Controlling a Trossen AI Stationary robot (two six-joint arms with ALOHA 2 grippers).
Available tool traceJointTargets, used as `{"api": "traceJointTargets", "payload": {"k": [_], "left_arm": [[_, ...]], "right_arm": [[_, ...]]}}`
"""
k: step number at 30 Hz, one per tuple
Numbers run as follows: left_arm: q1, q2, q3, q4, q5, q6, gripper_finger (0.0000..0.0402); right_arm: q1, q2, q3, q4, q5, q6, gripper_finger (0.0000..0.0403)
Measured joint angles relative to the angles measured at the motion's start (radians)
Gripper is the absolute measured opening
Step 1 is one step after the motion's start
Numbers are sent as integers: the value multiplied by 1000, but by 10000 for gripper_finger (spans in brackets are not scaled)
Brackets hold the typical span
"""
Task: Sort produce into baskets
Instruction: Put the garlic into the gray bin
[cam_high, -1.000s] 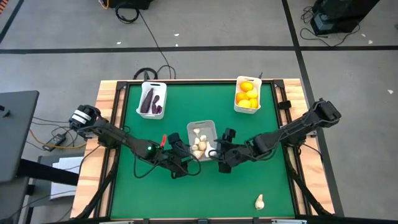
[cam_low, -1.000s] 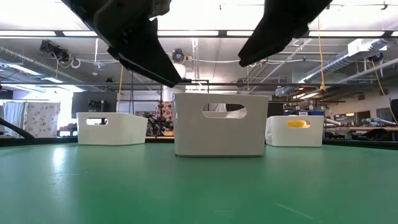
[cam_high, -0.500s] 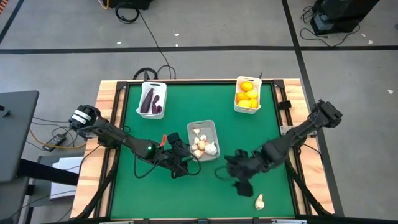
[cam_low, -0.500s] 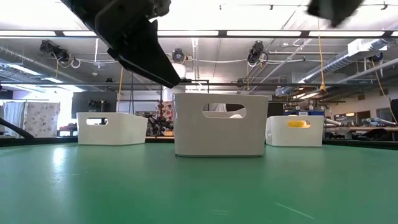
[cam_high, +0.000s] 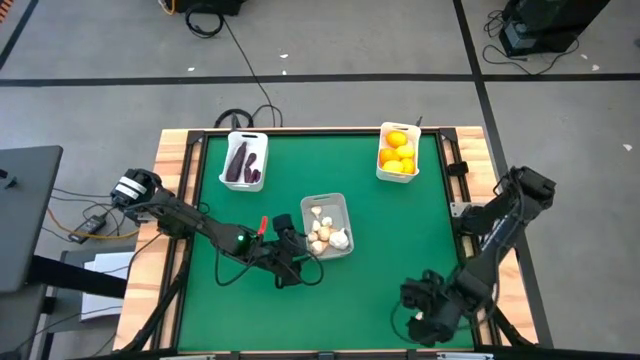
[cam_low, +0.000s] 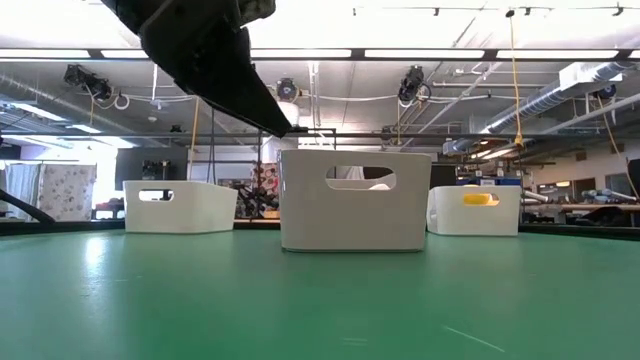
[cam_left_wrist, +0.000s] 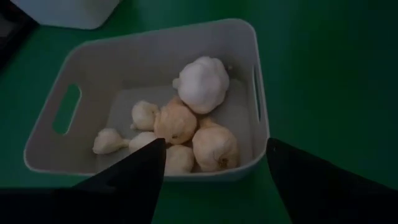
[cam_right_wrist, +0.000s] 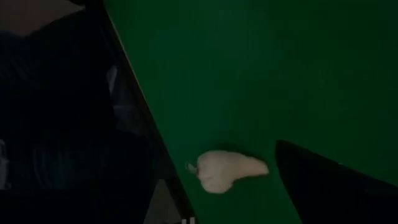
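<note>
Three white baskets stand on the green mat: one with dark purple vegetables (cam_high: 243, 160) at the far left, one with yellow citrus (cam_high: 397, 153) at the far right, one with garlic bulbs (cam_high: 325, 225) in the middle. My left gripper (cam_high: 287, 262) hovers open and empty just near of the garlic basket (cam_left_wrist: 155, 106). My right gripper (cam_high: 425, 318) is open over the near right corner. A loose garlic bulb (cam_right_wrist: 227, 169) lies on the mat ahead of its finger (cam_right_wrist: 323, 183). The gripper hides the bulb in the high view.
The loose bulb lies close to the mat's near edge, with the black frame beside it. In the low view the garlic basket (cam_low: 355, 200) stands at the centre, between the other two baskets.
My right gripper has swung from beside the garlic basket toward the table's near right corner and now stands over the loose garlic bulb. The bulb and the baskets have not moved.
</note>
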Motion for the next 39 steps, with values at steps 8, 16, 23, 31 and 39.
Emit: {"api": "traceJointTargets", "payload": {"k": [8,16,23,31,39], "left_arm": [[0,0,0,57,-12,51,284],[0,0,0,62,-12,45,284],[0,0,0,62,-12,24,284],[0,0,0,57,-12,-2,284],[0,0,0,57,-12,-10,284]], "right_arm": [[111,0,-111,174,21,153,327],[139,0,-226,263,13,212,324],[139,0,-288,360,-5,224,315],[139,0,-337,446,-2,243,289],[134,0,-388,513,-5,267,236]]}}
